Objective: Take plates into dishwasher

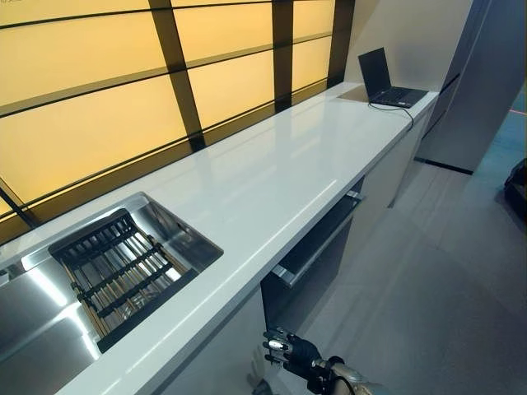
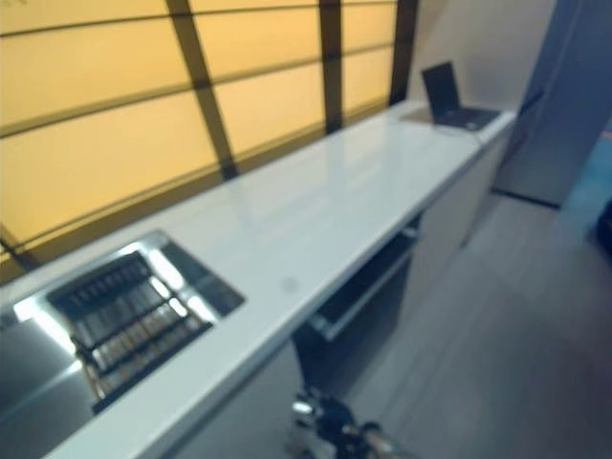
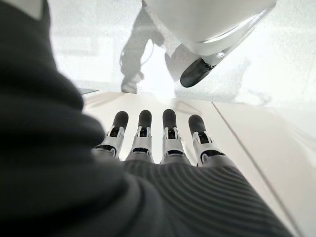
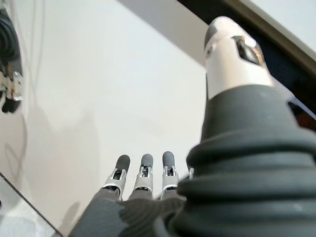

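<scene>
While dishwasher [image 1: 317,251] gapes, wrist views miss it

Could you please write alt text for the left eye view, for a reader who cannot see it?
A long white counter runs away below amber wall panels, with no plates on it. A steel sink holding a dark rack sits near left, an open laptop at the far end. One hand hangs low before the closed dishwasher.
</scene>
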Robot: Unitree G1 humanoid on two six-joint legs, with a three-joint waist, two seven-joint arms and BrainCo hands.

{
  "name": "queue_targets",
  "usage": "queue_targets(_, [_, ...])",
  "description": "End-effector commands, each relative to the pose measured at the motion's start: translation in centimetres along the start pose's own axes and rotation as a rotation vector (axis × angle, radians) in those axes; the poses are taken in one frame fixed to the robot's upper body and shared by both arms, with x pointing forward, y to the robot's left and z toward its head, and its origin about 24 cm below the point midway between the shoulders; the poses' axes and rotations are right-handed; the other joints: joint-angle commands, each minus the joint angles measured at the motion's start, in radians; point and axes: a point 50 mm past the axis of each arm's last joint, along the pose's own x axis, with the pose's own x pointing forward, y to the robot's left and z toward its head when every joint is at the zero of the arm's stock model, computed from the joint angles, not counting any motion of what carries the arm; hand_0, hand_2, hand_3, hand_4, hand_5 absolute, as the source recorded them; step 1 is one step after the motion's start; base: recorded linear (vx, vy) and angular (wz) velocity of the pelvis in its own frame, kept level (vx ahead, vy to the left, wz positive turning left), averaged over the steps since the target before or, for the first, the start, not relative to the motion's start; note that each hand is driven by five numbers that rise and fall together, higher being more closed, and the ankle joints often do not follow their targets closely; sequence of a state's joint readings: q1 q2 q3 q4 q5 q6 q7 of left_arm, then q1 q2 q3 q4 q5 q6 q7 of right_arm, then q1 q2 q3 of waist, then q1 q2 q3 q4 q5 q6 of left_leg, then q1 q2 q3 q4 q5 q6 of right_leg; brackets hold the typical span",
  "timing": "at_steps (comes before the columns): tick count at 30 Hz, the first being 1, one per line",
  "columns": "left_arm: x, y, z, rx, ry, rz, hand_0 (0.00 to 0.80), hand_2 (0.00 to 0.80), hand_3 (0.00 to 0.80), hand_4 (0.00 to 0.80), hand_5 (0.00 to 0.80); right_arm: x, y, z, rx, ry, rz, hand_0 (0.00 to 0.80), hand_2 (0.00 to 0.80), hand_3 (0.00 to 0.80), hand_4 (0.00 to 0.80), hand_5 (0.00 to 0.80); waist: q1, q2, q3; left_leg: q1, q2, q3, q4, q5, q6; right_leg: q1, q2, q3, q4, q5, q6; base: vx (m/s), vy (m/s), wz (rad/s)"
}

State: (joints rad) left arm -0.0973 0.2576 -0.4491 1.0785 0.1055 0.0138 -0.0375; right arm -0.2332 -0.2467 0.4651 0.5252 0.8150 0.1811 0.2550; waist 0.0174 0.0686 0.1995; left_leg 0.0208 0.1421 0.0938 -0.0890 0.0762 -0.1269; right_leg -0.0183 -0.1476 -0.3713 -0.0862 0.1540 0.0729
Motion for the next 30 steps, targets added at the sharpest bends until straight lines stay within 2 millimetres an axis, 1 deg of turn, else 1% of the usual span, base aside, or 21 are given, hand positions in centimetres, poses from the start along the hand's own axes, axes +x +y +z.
queue_targets(1, [0.1, 2.7, 0.9, 0.029, -0.018, 0.089, 0.0, 0.0, 0.0, 0.0, 0.0, 0.1, 0.1, 2.8, 0.034, -0.176, 0.01, 0.0, 0.0, 0.0, 0.0, 0.0, 0.03, -0.044, 0.047, -0.069, -0.017, 0.044, 0.002, 0.042, 0.019, 0.108, -0.002, 0.012, 0.056, -0.16, 0.02, -0.011, -0.033, 0.14])
queue_targets(3, [0.1, 2.7, 0.7, 0.017, -0.012, 0.097, 0.0, 0.0, 0.0, 0.0, 0.0, -0.3, -0.5, 2.8, 0.047, -0.198, -0.036, 0.0, 0.0, 0.0, 0.0, 0.0, 0.033, -0.047, 0.043, -0.071, -0.015, 0.041, 0.002, 0.045, 0.018, 0.115, 0.002, 0.008, 0.054, -0.164, 0.017, -0.007, -0.031, 0.23])
queue_targets(6, [-0.1, 2.7, -0.1, -0.044, 0.009, 0.127, 0.0, 0.0, 0.0, 0.0, 0.0, -1.7, -2.9, 2.7, 0.081, -0.257, -0.2, 0.0, 0.0, 0.0, 0.0, 0.0, 0.038, -0.054, 0.027, -0.077, -0.006, 0.038, 0.002, 0.05, 0.014, 0.135, 0.015, 0.002, 0.053, -0.177, 0.01, -0.004, -0.042, 0.17])
queue_targets(8, [-0.3, 2.7, -1.0, -0.092, 0.028, 0.146, 0.0, 0.0, 0.0, 0.0, 0.0, -2.8, -4.6, 2.0, 0.102, -0.253, -0.3, 0.0, 0.0, 0.0, 0.0, 0.0, 0.043, -0.058, 0.015, -0.077, 0.004, 0.039, 0.002, 0.055, 0.014, 0.147, 0.023, -0.002, 0.06, -0.193, 0.001, -0.013, -0.056, 0.31])
queue_targets(9, [-0.3, 2.7, -1.0, -0.092, 0.028, 0.146, 0.0, 0.0, 0.0, 0.0, 0.0, -2.8, -4.6, 2.0, 0.102, -0.253, -0.3, 0.0, 0.0, 0.0, 0.0, 0.0, 0.043, -0.058, 0.014, -0.077, 0.004, 0.039, 0.002, 0.055, 0.014, 0.147, 0.023, -0.002, 0.06, -0.193, 0.001, -0.02, -0.059, 0.32])
queue_targets(10, [-0.4, 2.7, -1.3, -0.117, 0.036, 0.155, 0.0, 0.0, 0.0, 0.0, 0.0, -3.2, -5.4, 1.6, 0.088, -0.236, -0.339, 0.0, 0.0, 0.0, 0.0, 0.0, 0.047, -0.059, 0.009, -0.078, 0.009, 0.037, 0.002, 0.056, 0.014, 0.152, 0.027, -0.004, 0.066, -0.201, -0.003, -0.022, -0.06, 0.18])
queue_targets(11, [-0.4, 2.8, -1.6, -0.133, 0.042, 0.161, 0.0, 0.0, 0.0, 0.0, 0.0, -3.7, -6.1, 1.3, 0.035, -0.216, -0.389, 0.0, 0.0, 0.0, 0.0, 0.0, 0.052, -0.059, 0.005, -0.078, 0.013, 0.031, 0.002, 0.057, 0.014, 0.154, 0.03, -0.005, 0.077, -0.213, -0.008, -0.055, -0.128, 0.33])
queue_targets(12, [-0.5, 3.0, -1.8, -0.152, 0.048, 0.17, 0.0, 0.0, 0.0, 0.0, 0.0, -4.4, -7.3, 1.2, -0.123, -0.168, -0.477, 0.0, 0.0, 0.0, 0.0, 0.0, 0.063, -0.059, 0.001, -0.077, 0.017, 0.016, 0.002, 0.058, 0.017, 0.155, 0.032, -0.008, 0.102, -0.23, -0.015, -0.052, -0.113, 0.32])
queue_targets(13, [-0.5, 3.0, -1.8, -0.153, 0.05, 0.171, 0.0, 0.0, 0.0, 0.0, 0.0, -4.5, -7.5, 1.2, -0.153, -0.158, -0.493, 0.0, 0.0, 0.0, 0.0, 0.0, 0.065, -0.059, 0.001, -0.077, 0.017, 0.013, 0.002, 0.058, 0.018, 0.154, 0.032, -0.008, 0.107, -0.233, -0.016, -0.066, -0.134, 0.42])
queue_targets(15, [-0.6, 3.4, -2.0, -0.173, 0.056, 0.181, 0.0, 0.0, 0.0, 0.0, 0.0, -5.2, -8.7, 1.7, -0.356, -0.097, -0.595, 0.0, 0.0, 0.0, 0.0, 0.0, 0.08, -0.059, 0.003, -0.073, 0.022, -0.013, 0.002, 0.062, 0.019, 0.152, 0.032, -0.01, 0.146, -0.254, -0.025, -0.08, -0.145, 0.28])
queue_targets(16, [-0.6, 3.7, -2.1, -0.185, 0.056, 0.188, 0.0, 0.0, 0.0, 0.0, 0.0, -5.5, -9.3, 2.0, -0.466, -0.048, -0.614, 0.0, 0.0, 0.0, 0.0, 0.0, 0.091, -0.057, 0.006, -0.07, 0.024, -0.029, 0.002, 0.066, 0.019, 0.149, 0.031, -0.014, 0.172, -0.266, -0.031, -0.089, -0.152, 0.22])
queue_targets(17, [-0.6, 3.9, -2.1, -0.193, 0.056, 0.192, 0.0, 0.0, 0.0, 0.0, 0.0, -5.6, -9.6, 2.3, -0.523, -0.025, -0.627, 0.0, 0.0, 0.0, 0.0, 0.0, 0.096, -0.055, 0.008, -0.07, 0.026, -0.04, 0.006, 0.067, 0.018, 0.148, 0.031, -0.015, 0.187, -0.273, -0.035, -0.085, -0.158, 0.25])
queue_targets(19, [-0.8, 4.3, -2.4, -0.222, 0.057, 0.203, 0.0, 0.0, 0.0, 0.0, 0.0, -6.0, -10.3, 2.8, -0.698, 0.053, -0.642, 0.0, 0.0, 0.0, 0.0, 0.0, 0.112, -0.047, 0.018, -0.066, 0.031, -0.072, 0.019, 0.07, 0.013, 0.149, 0.032, -0.024, 0.226, -0.293, -0.048, -0.049, -0.163, 0.24])
queue_targets(21, [-1.0, 4.3, -3.2, -0.234, 0.058, 0.208, 0.0, 0.0, 0.0, 0.0, 0.0, -6.4, -10.9, 2.8, -0.845, 0.139, -0.651, 0.0, 0.0, 0.0, 0.0, 0.0, 0.128, -0.035, 0.029, -0.072, 0.036, -0.084, 0.027, 0.091, -0.006, 0.161, 0.038, -0.037, 0.247, -0.306, -0.061, 0.033, -0.139, 0.34])
queue_targets(23, [-1.3, 4.2, -3.6, -0.225, 0.046, 0.208, 0.0, 0.0, 0.0, 0.0, 0.0, -6.9, -11.4, 2.6, -0.883, 0.193, -0.652, 0.0, 0.0, 0.0, 0.0, 0.0, 0.141, -0.021, 0.04, -0.097, 0.038, -0.083, 0.028, 0.126, -0.027, 0.178, 0.047, -0.046, 0.248, -0.307, -0.065, 0.003, -0.091, 0.47])
queue_targets(24, [-1.4, 4.1, -3.7, -0.224, 0.03, 0.209, 0.0, 0.0, 0.0, 0.0, 0.0, -7.3, -11.8, 2.5, -0.918, 0.235, -0.652, 0.0, 0.0, 0.0, 0.0, 0.0, 0.151, -0.008, 0.053, -0.122, 0.035, -0.073, 0.032, 0.153, -0.039, 0.187, 0.056, -0.052, 0.242, -0.308, -0.067, -0.099, -0.083, 0.58])
queue_targets(25, [-1.4, 4.1, -3.6, -0.224, 0.022, 0.212, 0.0, 0.0, 0.0, 0.0, 0.0, -7.7, -12.2, 2.3, -0.954, 0.266, -0.657, 0.0, 0.0, 0.0, 0.0, 0.0, 0.156, 0.005, 0.066, -0.144, 0.033, -0.055, 0.043, 0.177, -0.044, 0.191, 0.066, -0.059, 0.234, -0.305, -0.069, -0.219, -0.108, 0.77])
queue_targets(26, [-1.5, 4.1, -3.7, -0.216, 0.021, 0.212, 0.0, 0.0, 0.0, 0.0, 0.0, -8.1, -12.8, 2.0, -0.985, 0.306, -0.667, 0.0, 0.0, 0.0, 0.0, 0.0, 0.17, 0.01, 0.076, -0.163, 0.02, -0.048, 0.038, 0.178, -0.045, 0.195, 0.071, -0.066, 0.201, -0.289, -0.064, -0.218, -0.089, 0.66])
queue_targets(27, [-1.5, 4.1, -3.8, -0.214, 0.026, 0.212, 0.0, 0.0, 0.0, 0.0, 0.0, -8.1, -12.9, 2.0, -0.986, 0.321, -0.666, 0.0, 0.0, 0.0, 0.0, 0.0, 0.174, 0.01, 0.078, -0.166, 0.016, -0.047, 0.036, 0.174, -0.044, 0.195, 0.071, -0.067, 0.19, -0.283, -0.062, -0.242, -0.121, 0.47])
queue_targets(28, [-1.7, 3.9, -4.2, -0.211, 0.04, 0.211, 0.0, 0.0, 0.0, 0.0, 0.0, -8.5, -13.3, 1.1, -0.959, 0.361, -0.668, 0.0, 0.0, 0.0, 0.0, 0.0, 0.175, -0.006, 0.078, -0.153, 0.007, -0.031, 0.052, 0.14, -0.046, 0.201, 0.068, -0.062, 0.15, -0.278, -0.053, -0.185, -0.069, 0.17])
queue_targets(30, [-1.8, 3.7, -4.8, -0.229, 0.06, 0.214, 0.0, 0.0, 0.0, 0.0, 0.0, -9.1, -13.7, -0.2, -0.934, 0.404, -0.66, 0.0, 0.0, 0.0, 0.0, 0.0, 0.169, -0.02, 0.073, -0.143, 0.004, -0.004, 0.099, 0.099, -0.032, 0.202, 0.059, -0.074, 0.11, -0.25, -0.048, -0.237, 0.004, 0.32])
